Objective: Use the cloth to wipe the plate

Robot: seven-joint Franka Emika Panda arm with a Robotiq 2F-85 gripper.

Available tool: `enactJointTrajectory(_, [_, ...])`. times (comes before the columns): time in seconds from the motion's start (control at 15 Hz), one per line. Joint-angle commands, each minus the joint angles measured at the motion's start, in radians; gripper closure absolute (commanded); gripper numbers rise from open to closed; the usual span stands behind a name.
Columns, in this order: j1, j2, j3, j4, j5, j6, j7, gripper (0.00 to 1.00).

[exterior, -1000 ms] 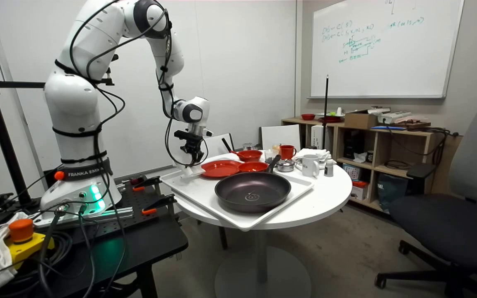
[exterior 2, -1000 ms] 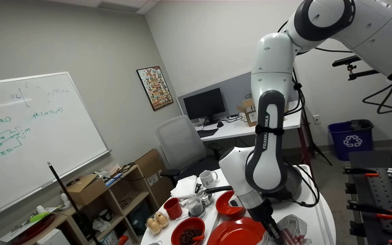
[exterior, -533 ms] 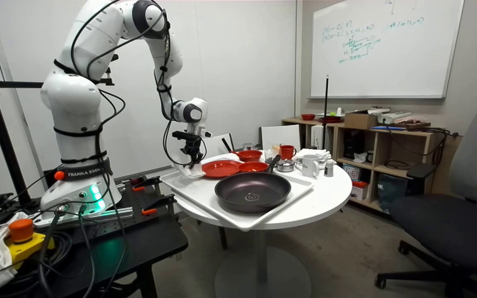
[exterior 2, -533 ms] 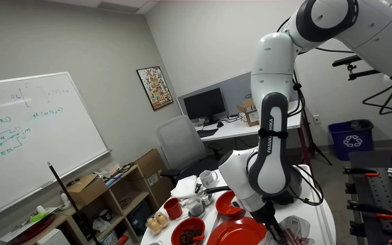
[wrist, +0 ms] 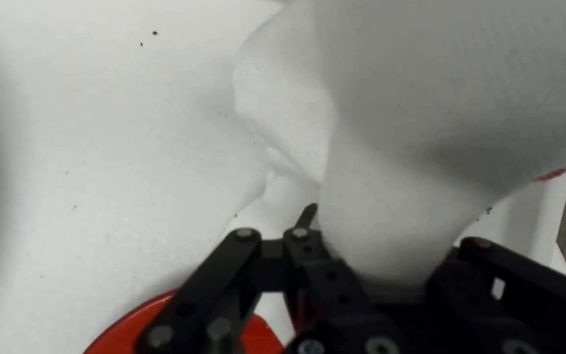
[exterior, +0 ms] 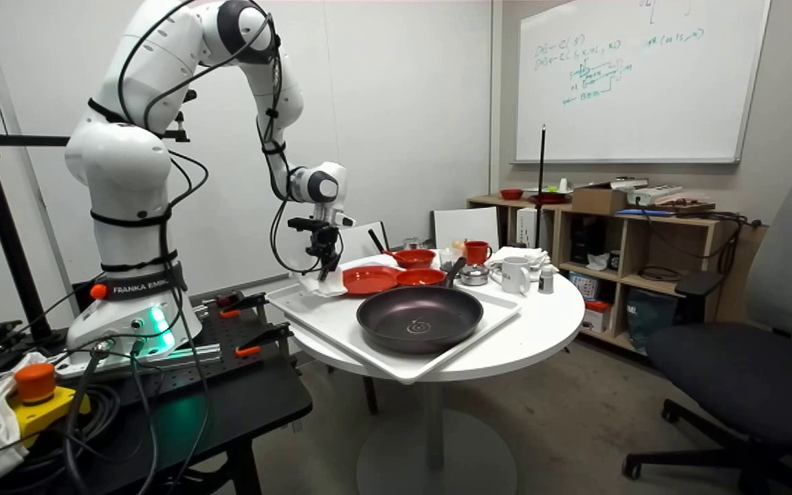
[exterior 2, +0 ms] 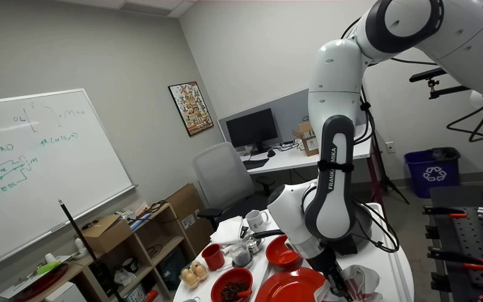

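The wide red plate lies on the white tray in both exterior views (exterior: 372, 280) (exterior 2: 289, 284). The white cloth with red stripes (exterior 2: 363, 277) is bunched beside the plate, and its edge overlaps the plate's near rim; whether it presses on it I cannot tell. The cloth also shows in an exterior view (exterior: 324, 283) and fills much of the wrist view (wrist: 410, 123). My gripper (exterior: 327, 273) points down into the cloth (exterior 2: 344, 293) and is shut on it. In the wrist view the cloth bulges between the fingers and hides the tips. A red rim (wrist: 128, 322), apparently the plate's, shows at the bottom.
The black pan (exterior: 420, 320) sits on the white tray (exterior: 396, 368). A smaller red bowl (exterior 2: 282, 251) touches the plate's side. A red bowl of dark beans (exterior 2: 233, 285), red mug (exterior 2: 213, 256), eggs (exterior 2: 194, 274) and white mug (exterior 2: 257, 220) stand beyond.
The gripper and cloth have shifted slightly toward the plate. The cloth now covers a bit more of the plate's edge. The plate has not moved.
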Motion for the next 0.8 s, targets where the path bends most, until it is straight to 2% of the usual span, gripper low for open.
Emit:
enactJointTrajectory(0.0, [0.034, -0.024, -0.042, 0.005, -0.04, -0.049, 0.104, 0.89])
enactJointTrajectory(0.2, [0.041, -0.03, -0.059, 0.003, -0.053, -0.068, 0.152, 0.89])
enactJointTrajectory(0.27, [0.043, -0.032, -0.061, 0.002, -0.058, -0.074, 0.163, 0.8])
enactJointTrajectory(0.33, [0.043, -0.033, -0.062, 0.002, -0.06, -0.084, 0.172, 0.57])
enactJointTrajectory(0.47, [0.035, -0.035, -0.053, 0.001, -0.054, -0.105, 0.169, 0.47])
enactJointTrajectory(0.73, [0.027, -0.036, -0.041, -0.002, -0.045, -0.133, 0.156, 0.17])
